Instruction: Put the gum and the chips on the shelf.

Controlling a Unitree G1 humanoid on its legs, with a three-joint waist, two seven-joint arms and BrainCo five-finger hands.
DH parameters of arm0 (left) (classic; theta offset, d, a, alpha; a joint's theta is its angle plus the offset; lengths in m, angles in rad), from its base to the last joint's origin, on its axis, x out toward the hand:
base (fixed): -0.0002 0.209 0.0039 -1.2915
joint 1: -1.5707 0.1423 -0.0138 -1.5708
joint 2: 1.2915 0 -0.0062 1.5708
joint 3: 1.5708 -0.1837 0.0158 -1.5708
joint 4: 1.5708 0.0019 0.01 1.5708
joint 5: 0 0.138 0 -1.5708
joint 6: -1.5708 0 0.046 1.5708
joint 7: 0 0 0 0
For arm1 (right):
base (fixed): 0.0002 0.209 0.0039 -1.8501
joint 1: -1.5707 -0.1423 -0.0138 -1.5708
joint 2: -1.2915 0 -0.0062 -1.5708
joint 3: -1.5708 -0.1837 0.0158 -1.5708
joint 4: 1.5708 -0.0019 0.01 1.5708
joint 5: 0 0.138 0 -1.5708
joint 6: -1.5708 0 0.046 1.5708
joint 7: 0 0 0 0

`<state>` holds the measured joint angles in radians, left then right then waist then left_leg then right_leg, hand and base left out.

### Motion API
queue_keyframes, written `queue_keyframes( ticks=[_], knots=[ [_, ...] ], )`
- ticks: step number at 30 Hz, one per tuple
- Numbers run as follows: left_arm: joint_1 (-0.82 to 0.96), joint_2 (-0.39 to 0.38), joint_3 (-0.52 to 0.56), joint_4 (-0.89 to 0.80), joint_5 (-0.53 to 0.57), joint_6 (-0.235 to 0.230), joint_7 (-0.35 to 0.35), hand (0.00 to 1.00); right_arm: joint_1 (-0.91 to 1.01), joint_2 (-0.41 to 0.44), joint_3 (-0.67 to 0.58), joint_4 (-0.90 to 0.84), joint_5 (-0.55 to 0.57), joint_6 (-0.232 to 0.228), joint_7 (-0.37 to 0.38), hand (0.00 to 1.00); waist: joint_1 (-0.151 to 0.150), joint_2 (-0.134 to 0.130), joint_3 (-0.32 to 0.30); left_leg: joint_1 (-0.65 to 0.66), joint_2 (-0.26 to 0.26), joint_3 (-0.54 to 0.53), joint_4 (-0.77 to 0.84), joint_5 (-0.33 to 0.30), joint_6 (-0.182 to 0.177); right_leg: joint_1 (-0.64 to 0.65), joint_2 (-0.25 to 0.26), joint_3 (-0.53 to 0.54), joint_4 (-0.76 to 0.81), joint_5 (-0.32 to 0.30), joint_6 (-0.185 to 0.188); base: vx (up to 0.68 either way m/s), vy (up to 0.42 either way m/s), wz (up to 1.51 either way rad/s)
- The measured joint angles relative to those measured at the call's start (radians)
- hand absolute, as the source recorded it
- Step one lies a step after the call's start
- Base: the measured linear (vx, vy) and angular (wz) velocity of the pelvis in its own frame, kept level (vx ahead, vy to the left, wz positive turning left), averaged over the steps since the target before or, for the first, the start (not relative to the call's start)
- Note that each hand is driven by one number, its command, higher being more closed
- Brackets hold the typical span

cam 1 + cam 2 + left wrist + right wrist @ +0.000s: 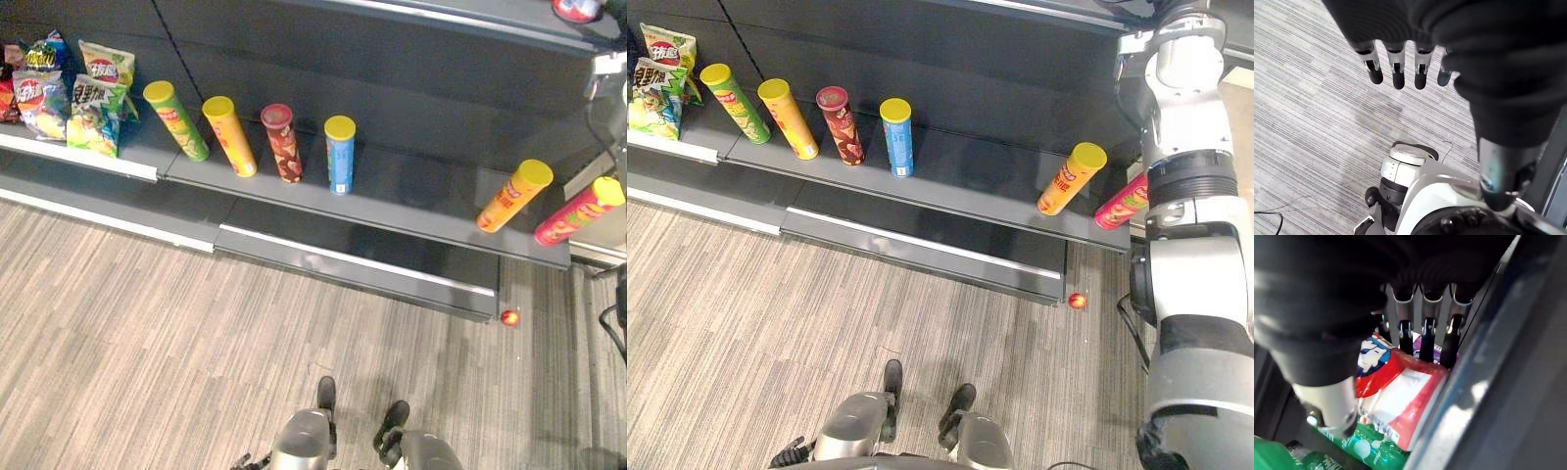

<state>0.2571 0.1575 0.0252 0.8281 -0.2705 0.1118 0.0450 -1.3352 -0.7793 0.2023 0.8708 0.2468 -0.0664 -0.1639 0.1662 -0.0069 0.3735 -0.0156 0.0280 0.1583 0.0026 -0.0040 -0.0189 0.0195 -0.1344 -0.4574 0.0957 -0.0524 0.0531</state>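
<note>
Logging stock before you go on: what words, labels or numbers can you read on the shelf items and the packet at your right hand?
Chip bags: bold printed characters, too blurred to read.
Chip cans: label print too small to read.
Red and white packet at the right hand: a blue and white logo, blurred, unreadable.
No numbers or signs can be read.

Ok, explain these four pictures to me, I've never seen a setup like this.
This is a two-legged robot with two arms. Two pictures come from its head, looking down at a grey shelf with six chip cans, chip bags at the left, and a small red ball on the floor. The other two come from wrist cameras. The left hand hangs open over the floor, holding nothing. The right hand is up at a red-and-white packet; whether it grips it is unclear.
</note>
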Motion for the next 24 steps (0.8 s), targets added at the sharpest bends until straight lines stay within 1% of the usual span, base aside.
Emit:
queue_keyframes(
  ticks=[16, 18, 21, 24],
  knots=[
    [0.0, 0.0, 0.0, 0.0, 0.002, 0.0, -0.001, 0.0, 0.007, 0.0, 0.001, 0.0, -0.01, -0.004, 0.004, 0.0, 0.002, -0.001, 0.0, 0.018, 0.002, 0.016, -0.003, 0.002, 0.003, 0.004, 0.001, 0.015, 0.0, 0.0, 0.0, 0.0, -0.001, -0.02],
    [0.0, 0.0, 0.0, 0.001, 0.002, 0.0, -0.001, 0.0, 0.012, 0.0, 0.001, 0.0, -0.01, -0.009, 0.003, 0.0, 0.001, -0.001, -0.001, 0.019, 0.002, 0.019, -0.003, 0.002, 0.003, 0.004, 0.001, 0.019, 0.0, 0.0, 0.0, 0.01, -0.001, -0.07],
    [0.0, 0.0, 0.0, 0.001, 0.002, -0.001, 0.0, 0.0, 0.022, 0.0, 0.001, 0.0, -0.01, -0.029, -0.008, 0.0, 0.0, -0.004, -0.002, 0.022, 0.002, 0.02, -0.005, 0.004, 0.005, 0.005, 0.002, 0.019, -0.002, 0.001, 0.0, 0.0, 0.0, 0.0],
    [0.001, 0.0, -0.001, 0.001, 0.003, -0.001, 0.0, 0.0, 0.033, 0.001, 0.001, -0.001, -0.01, -0.044, -0.04, 0.0, 0.001, -0.006, -0.004, 0.034, 0.002, 0.02, -0.02, 0.011, 0.007, 0.012, 0.004, 0.019, -0.008, 0.002, 0.001, 0.0, 0.0, 0.0]
  ],
)
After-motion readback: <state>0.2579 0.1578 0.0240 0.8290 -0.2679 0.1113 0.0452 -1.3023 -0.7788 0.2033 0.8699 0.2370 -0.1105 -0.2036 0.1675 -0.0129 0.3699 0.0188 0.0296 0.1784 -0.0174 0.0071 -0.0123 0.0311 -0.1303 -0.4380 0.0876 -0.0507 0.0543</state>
